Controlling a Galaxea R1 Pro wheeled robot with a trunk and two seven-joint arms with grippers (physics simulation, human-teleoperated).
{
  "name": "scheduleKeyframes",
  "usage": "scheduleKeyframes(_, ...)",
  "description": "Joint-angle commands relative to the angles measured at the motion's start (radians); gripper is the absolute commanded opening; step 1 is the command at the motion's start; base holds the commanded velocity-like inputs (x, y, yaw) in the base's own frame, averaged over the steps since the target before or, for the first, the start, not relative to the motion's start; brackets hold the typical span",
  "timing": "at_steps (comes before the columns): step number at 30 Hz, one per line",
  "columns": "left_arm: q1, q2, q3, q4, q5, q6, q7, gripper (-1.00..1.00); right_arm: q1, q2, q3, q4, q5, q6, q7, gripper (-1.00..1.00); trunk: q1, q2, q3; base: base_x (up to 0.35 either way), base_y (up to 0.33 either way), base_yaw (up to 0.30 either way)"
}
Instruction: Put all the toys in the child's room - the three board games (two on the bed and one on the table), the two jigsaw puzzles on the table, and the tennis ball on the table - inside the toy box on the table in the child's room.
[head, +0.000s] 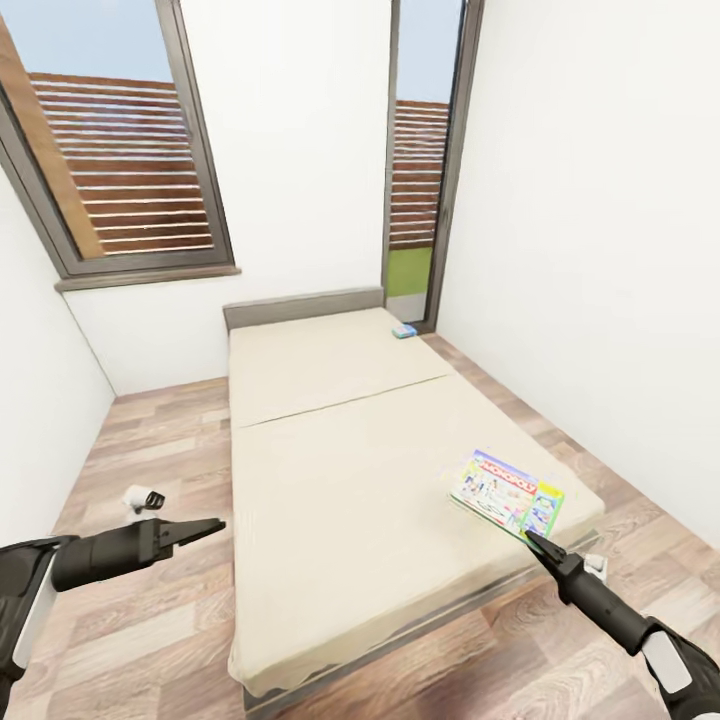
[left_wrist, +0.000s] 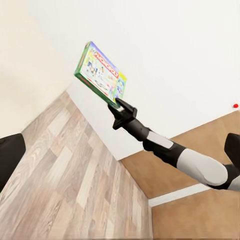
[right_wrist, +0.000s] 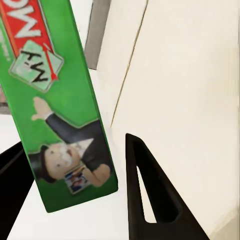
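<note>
1 Monopoly box (head: 507, 491), flat, white/green print | r. claw (head: 531, 541) clamped on its edge | l. claw (head: 215, 526) open

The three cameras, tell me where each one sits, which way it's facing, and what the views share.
Head view: high on the robot, looking forward and down over the bed; both forearms show, the left gripper over the floor, the right gripper at the Monopoly box.
Left wrist view: on the left arm, looking across at the right arm holding the box up by its edge.
Right wrist view: on the right arm, looking along its dark fingers, the green box side between them, mattress beyond.
Shared: all three see the Monopoly box.
</note>
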Motion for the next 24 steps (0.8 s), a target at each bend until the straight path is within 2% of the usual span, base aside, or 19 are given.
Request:
scheduleKeyframes(1,0.0,0.0,0.0,0.0,-0.001,0.011,0.003,1.0,-0.001,-0.008,-0.002,-0.002,-0.002,0.007,0.017,-1.0,-0.004,0.007,0.003,0.0,0.0,-0.243)
scheduleKeyframes(6,-0.001,0.001,0.0,0.004,0.0,0.011,0.05,1.0,0.0,-0.059,-0.002,-0.005,0.004,0.008,0.09,-1.0,-0.023,0.042,0.024,0.0,0.0,-0.242)
scheduleKeyframes(8,-0.001,0.0,0.0,0.006,0.001,0.011,0.058,1.0,0.0,-0.067,-0.002,-0.005,0.005,0.009,0.107,-1.0,-0.031,0.056,0.033,0.0,0.0,-0.242)
scheduleKeyframes(18,-0.005,0.0,0.0,0.04,-0.001,0.011,0.069,1.0,0.001,-0.082,-0.002,-0.006,0.0,0.015,0.139,-1.0,-0.069,0.126,0.075,0.0,0.0,-0.242)
scheduleKeyframes(24,-0.005,-0.002,-0.004,0.043,-0.001,0.011,0.073,1.0,0.052,-0.083,-0.001,-0.024,0.008,0.045,0.232,-1.0,-0.092,0.168,0.1,0.0,0.0,-0.241)
